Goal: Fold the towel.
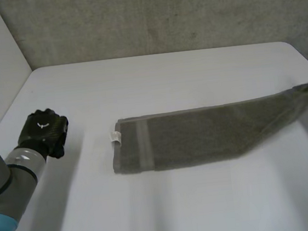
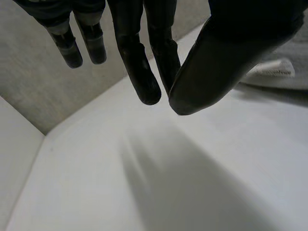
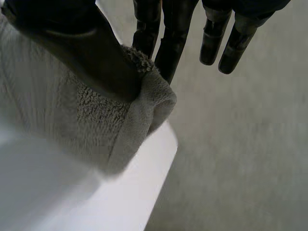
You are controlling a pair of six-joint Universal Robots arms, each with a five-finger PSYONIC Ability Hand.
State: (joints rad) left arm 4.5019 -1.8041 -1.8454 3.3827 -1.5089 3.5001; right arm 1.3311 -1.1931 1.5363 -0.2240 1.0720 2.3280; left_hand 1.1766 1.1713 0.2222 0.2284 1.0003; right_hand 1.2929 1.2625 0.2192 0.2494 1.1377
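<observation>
Left hand [image 1: 43, 132] near-left over bare bench [image 1: 180, 206]: fingers bent, thumb close to them, nothing held. Towel [image 1: 200, 135] is mid-bench, well apart from that hand. It's a long grey strip, left end flat with a white label [image 1: 115, 137]. Right end rises off the bench toward its right edge, where right hand [image 3: 72, 43] pinches the corner, thumb against fingers. Concrete wall [image 1: 160, 15] behind.
</observation>
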